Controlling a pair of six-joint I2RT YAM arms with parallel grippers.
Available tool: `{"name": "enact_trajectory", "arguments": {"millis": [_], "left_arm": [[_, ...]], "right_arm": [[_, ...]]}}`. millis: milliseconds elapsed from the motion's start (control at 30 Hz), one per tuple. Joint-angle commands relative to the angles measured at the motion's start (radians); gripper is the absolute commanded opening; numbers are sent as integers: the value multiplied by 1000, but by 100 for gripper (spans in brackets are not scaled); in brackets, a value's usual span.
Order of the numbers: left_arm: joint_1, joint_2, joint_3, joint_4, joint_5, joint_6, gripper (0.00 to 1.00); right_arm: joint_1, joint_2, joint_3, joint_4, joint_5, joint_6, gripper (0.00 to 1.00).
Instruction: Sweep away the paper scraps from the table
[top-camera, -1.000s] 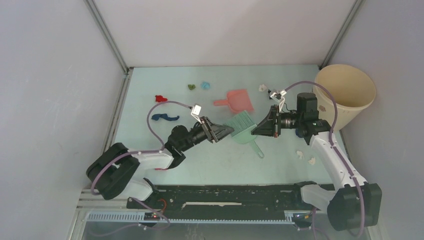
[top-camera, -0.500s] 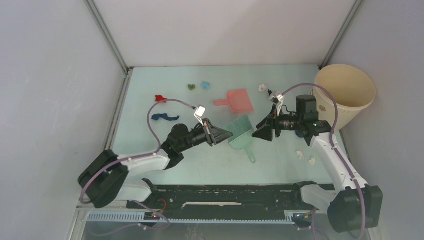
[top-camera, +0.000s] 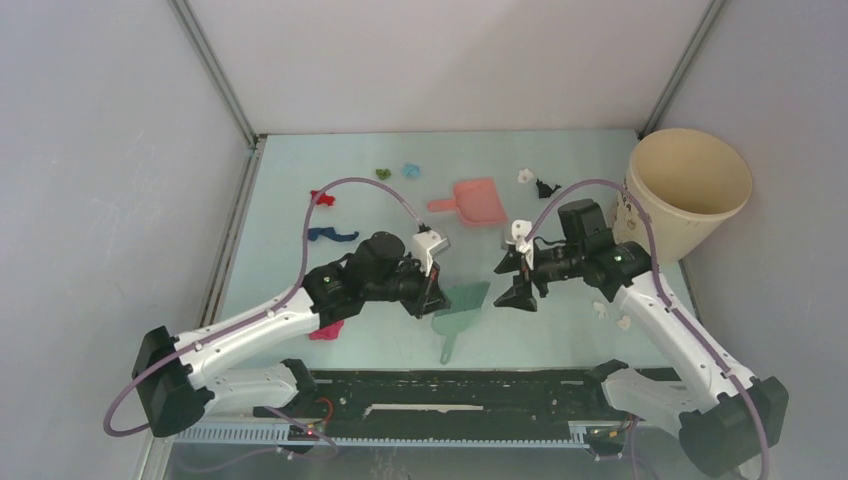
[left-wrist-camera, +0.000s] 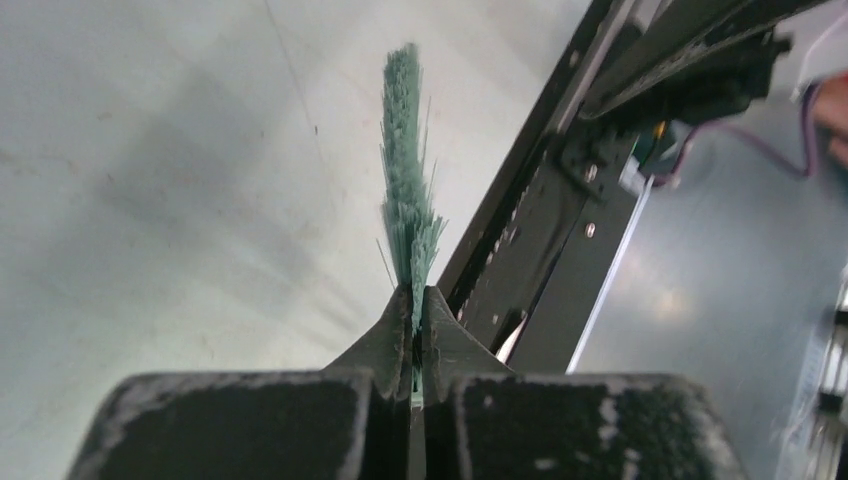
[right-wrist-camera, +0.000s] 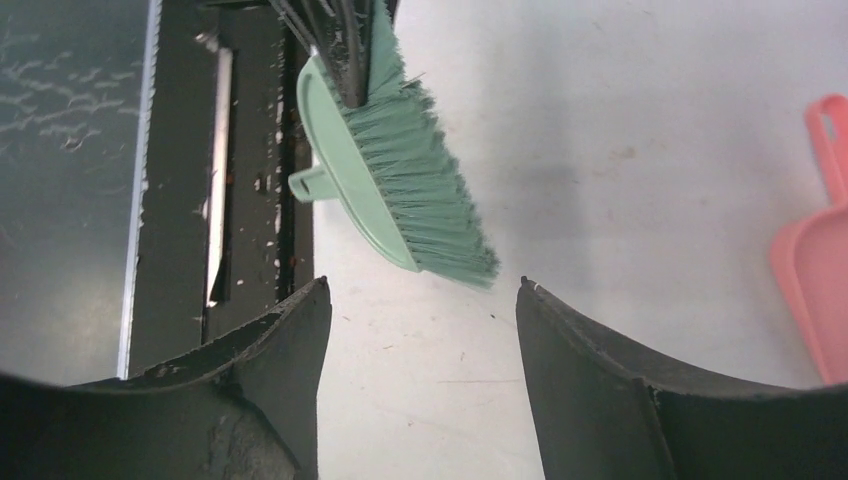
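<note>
Over at 9 o'clock on the flat pale mint-green table (top-camera: 350, 150), the tiny crumpled paper scraps (top-camera: 330, 235) lie unswept: a red bit (top-camera: 320, 197), a dark blue one below it, and a magenta one (top-camera: 325, 330) near 7 o'clock, by the left arm.

A second ago the teal-green plastic hand brush (top-camera: 462, 300) was held by the right gripper above the table, between the two arms. Now the left gripper (top-camera: 432, 290) is clenched on its head — the left wrist view shows the fingers pinched tight with bristles fanning out beyond them (left-wrist-camera: 413, 300). The brush has come toward 6 o'clock, its handle pointing at the near rail. It looks lifted on edge, though how far off the surface is hard to tell.

The right gripper (top-camera: 515, 283) has let go of the brush and moved toward 6 o'clock and stands spread wide, holding nothing; its own camera looks between its fingers at the brush (right-wrist-camera: 400, 170).

So the tool is in hand, but sweeping has not begun. The salmon-pink plastic dustpan (top-camera: 478, 200) sits ungrasped at 12 o'clock, with green and light blue bits to its left and a white one to its right. Two more white bits (top-camera: 600, 308) lie at 4 o'clock — just short of the tall beige plastic bucket (top-camera: 690, 185).
</note>
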Motion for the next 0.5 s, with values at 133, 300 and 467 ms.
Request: {"name": "enact_trajectory", "arguments": {"millis": [133, 300, 467], "left_arm": [[-23, -23, 141, -314, 85, 230, 0], [-31, -22, 251, -395, 95, 281, 0], [-32, 6, 319, -460, 70, 321, 0]], "right_arm": [[186, 66, 26, 16, 24, -42, 73], [243, 128, 21, 122, -41, 40, 73], [317, 184, 20, 128, -24, 52, 58]]}}
